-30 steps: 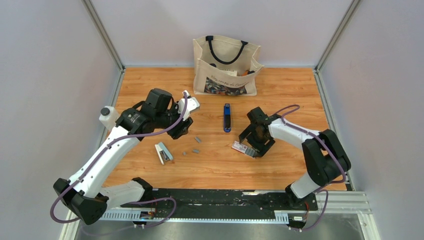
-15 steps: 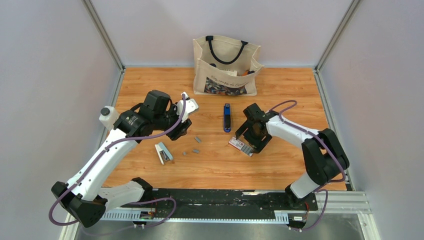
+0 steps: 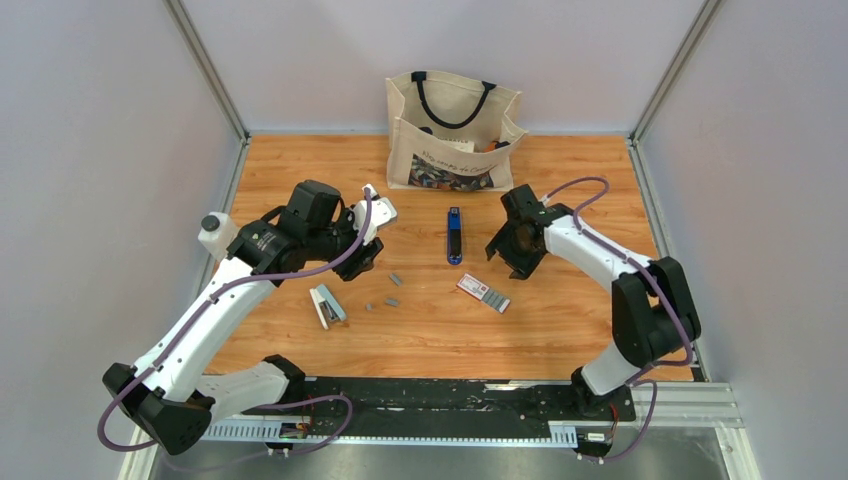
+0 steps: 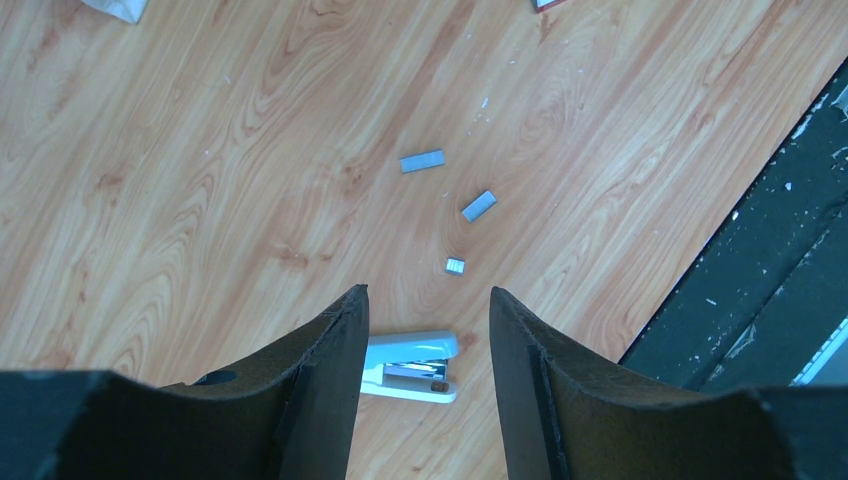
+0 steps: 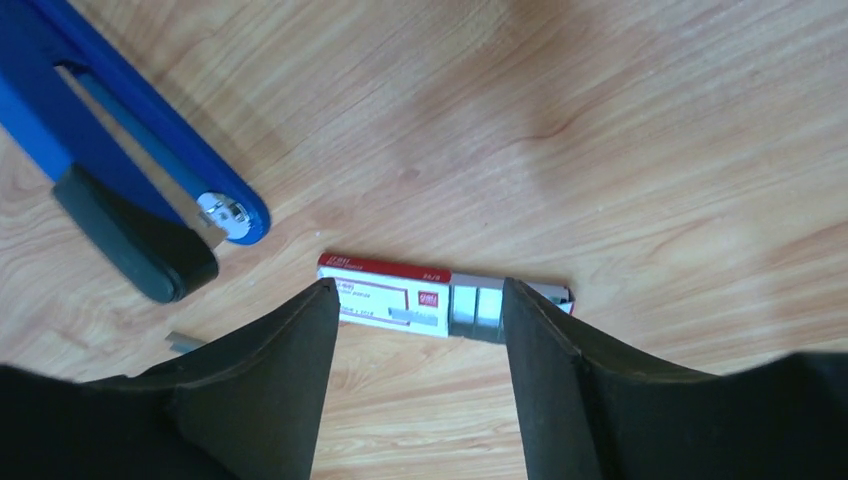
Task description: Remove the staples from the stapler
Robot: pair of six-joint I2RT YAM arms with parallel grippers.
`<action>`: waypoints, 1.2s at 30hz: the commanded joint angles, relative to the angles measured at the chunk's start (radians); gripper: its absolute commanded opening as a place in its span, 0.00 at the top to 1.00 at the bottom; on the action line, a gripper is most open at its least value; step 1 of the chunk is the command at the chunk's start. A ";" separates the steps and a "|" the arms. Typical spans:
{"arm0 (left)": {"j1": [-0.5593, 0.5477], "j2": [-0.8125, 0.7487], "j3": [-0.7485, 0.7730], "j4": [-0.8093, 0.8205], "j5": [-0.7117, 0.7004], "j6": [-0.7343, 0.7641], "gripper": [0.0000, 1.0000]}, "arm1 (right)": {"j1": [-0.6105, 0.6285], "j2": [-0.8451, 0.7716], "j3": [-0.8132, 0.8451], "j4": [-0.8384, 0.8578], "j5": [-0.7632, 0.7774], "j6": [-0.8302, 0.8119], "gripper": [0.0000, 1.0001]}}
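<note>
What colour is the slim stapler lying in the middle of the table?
The stapler is blue with a black end, clearest in the right wrist view.

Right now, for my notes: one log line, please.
stapler: on table, free | staples: loose on table | left gripper: open, empty | right gripper: open, empty

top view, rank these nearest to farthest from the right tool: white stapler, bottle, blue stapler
1. blue stapler, mid-table, just left of the right tool
2. white stapler, left of centre, toward the near edge
3. bottle, at the far left edge of the table
</note>
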 commanded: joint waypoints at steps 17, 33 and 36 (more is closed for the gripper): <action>-0.001 -0.018 -0.117 0.047 -0.084 0.028 0.44 | 0.132 0.193 0.007 0.113 -0.005 -0.027 0.49; -0.029 0.034 -0.152 0.123 -0.116 0.068 0.44 | 0.146 0.171 -0.016 0.107 0.036 -0.078 0.48; -0.037 0.048 -0.154 0.148 -0.122 0.074 0.44 | 0.111 0.150 0.010 0.072 0.071 -0.134 0.48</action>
